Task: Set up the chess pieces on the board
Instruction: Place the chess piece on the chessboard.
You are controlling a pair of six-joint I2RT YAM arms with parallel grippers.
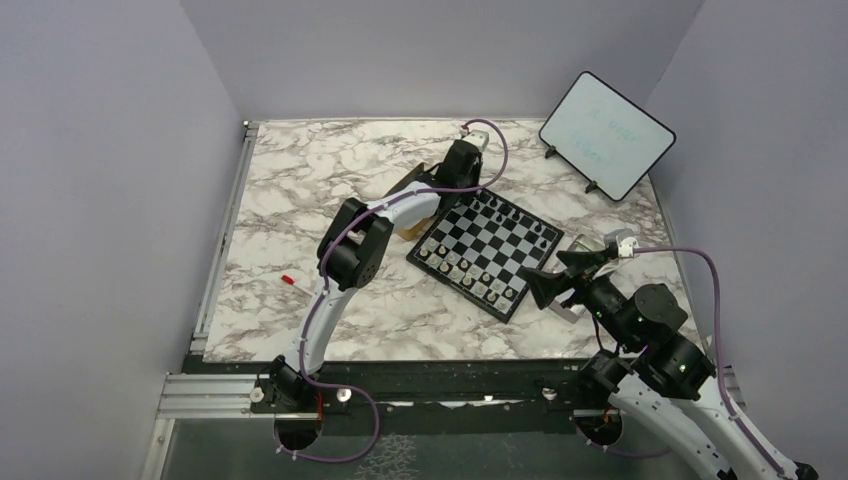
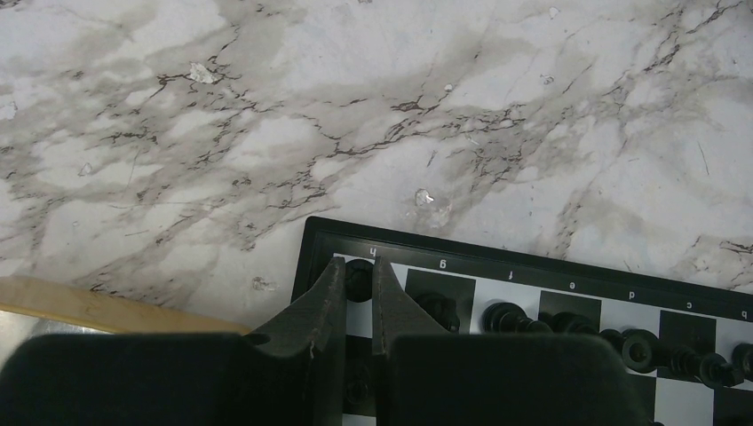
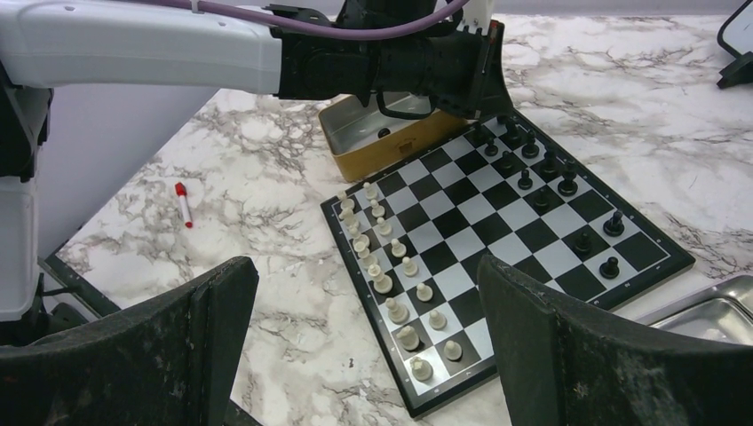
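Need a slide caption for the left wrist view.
Left gripper pinches a black chess piece on the board corner square; gold tin edge at left.

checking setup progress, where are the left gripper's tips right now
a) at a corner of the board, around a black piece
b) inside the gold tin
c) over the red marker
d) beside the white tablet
a: in the left wrist view the left gripper sits over a corner square of the board, its fingers pinched on either side of a black piece.
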